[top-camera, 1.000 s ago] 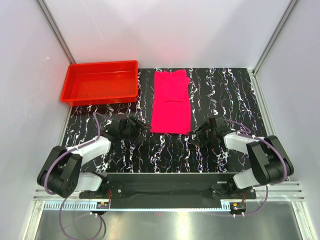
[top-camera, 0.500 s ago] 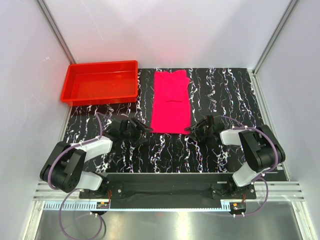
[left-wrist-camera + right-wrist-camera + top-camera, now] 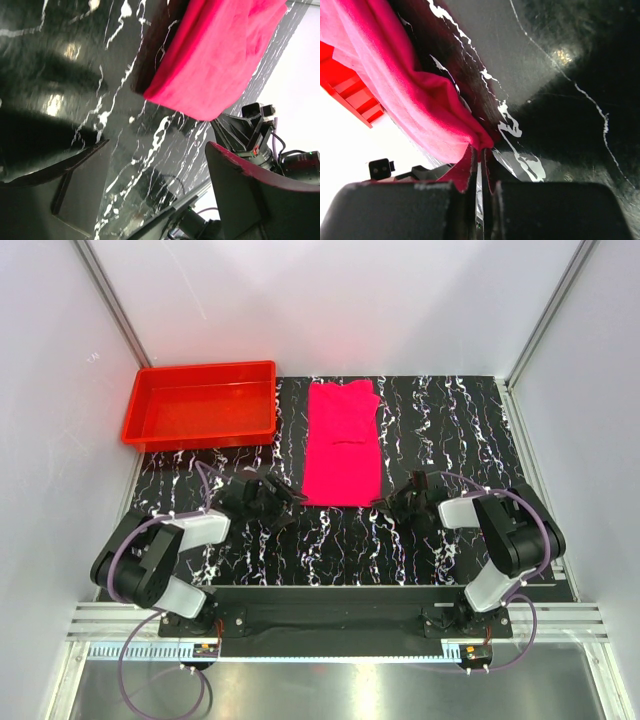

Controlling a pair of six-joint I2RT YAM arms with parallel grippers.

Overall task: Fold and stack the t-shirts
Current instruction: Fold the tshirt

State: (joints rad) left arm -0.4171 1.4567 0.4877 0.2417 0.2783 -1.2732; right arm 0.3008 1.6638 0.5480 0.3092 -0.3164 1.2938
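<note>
The magenta-pink t-shirt (image 3: 342, 445) lies flat on the black marbled table as a narrow lengthwise strip. My left gripper (image 3: 286, 498) stands open just left of its near-left corner, touching nothing. In the left wrist view the t-shirt (image 3: 215, 55) lies beyond the wide-apart jaws of the left gripper (image 3: 157, 162), with only table between them. My right gripper (image 3: 386, 502) is low at the near-right corner. In the right wrist view the right gripper (image 3: 481, 150) is shut, with the corner of the t-shirt (image 3: 395, 90) pinched at its tips.
A red plastic tray (image 3: 205, 368) stands at the back left, its edge also showing as the tray (image 3: 345, 90) in the right wrist view. White walls enclose the table on three sides. The right arm (image 3: 250, 130) shows across from the left wrist camera.
My right gripper has slid left to the shirt's near-right corner and shut on it. My left gripper has edged toward the near-left corner, still open.
</note>
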